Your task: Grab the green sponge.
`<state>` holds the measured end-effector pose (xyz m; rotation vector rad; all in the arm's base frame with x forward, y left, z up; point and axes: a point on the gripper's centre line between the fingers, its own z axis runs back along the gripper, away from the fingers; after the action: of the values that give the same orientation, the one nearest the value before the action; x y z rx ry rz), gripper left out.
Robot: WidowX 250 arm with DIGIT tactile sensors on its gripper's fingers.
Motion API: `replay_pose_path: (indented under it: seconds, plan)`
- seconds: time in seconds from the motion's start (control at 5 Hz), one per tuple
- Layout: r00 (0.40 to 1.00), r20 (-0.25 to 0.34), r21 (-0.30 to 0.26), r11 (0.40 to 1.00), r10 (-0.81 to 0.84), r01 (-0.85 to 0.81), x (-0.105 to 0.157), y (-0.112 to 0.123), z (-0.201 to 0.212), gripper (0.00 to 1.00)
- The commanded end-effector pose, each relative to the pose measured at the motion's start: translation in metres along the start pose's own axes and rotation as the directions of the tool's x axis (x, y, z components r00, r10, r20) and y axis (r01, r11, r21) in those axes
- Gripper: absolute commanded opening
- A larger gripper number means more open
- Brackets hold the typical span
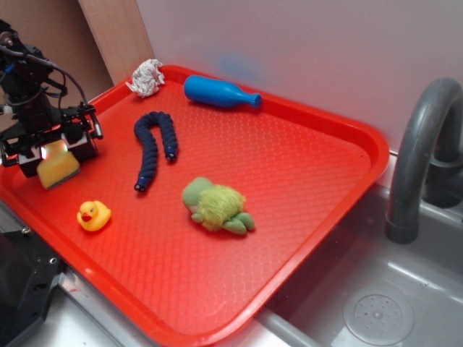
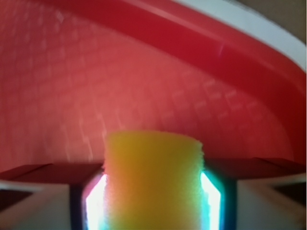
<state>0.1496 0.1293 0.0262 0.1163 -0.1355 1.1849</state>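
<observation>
The green sponge (image 1: 59, 168) is a small yellow foam block at the left edge of the red tray (image 1: 304, 166). My gripper (image 1: 52, 153) is shut on it, with a finger pressed on each side. In the wrist view the sponge (image 2: 152, 179) fills the space between the two fingers (image 2: 43, 201) and sticks out past them above the tray floor (image 2: 144, 81). Its dark scouring face shows as a thin strip along its lower edge in the exterior view. I cannot tell whether the sponge touches the tray or hangs just above it.
A yellow rubber duck (image 1: 94, 215) sits just in front of the gripper. On the tray also lie a dark blue beaded snake (image 1: 153, 148), a fuzzy green plush toy (image 1: 215, 206), a blue bottle (image 1: 219, 92) and a crumpled white paper (image 1: 147, 77). A grey faucet (image 1: 423, 155) and sink stand at the right.
</observation>
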Motion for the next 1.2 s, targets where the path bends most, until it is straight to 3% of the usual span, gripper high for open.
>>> replay_pose_path:
  seconds: [0.0,0.2,0.4,0.6,0.8,1.0]
  plan:
    - [0.913,0.138,-0.06,0.916,-0.385,0.396,0.009,-0.037,0.088,0.0]
    - [0.795,0.13,-0.109,0.789,-0.592,0.605,-0.013,-0.09,0.124,0.0]
    - [0.649,0.196,-0.08,0.647,-0.735,0.758,-0.048,-0.119,0.151,0.0]
    - [0.566,0.24,-0.112,0.557,-0.789,0.823,-0.069,-0.129,0.188,0.0]
    - [0.537,0.319,-0.144,0.52,-0.781,0.842,-0.073,-0.123,0.222,0.0]
    - [0.555,0.354,-0.203,0.518,-0.753,0.831,-0.067,-0.106,0.244,0.0]
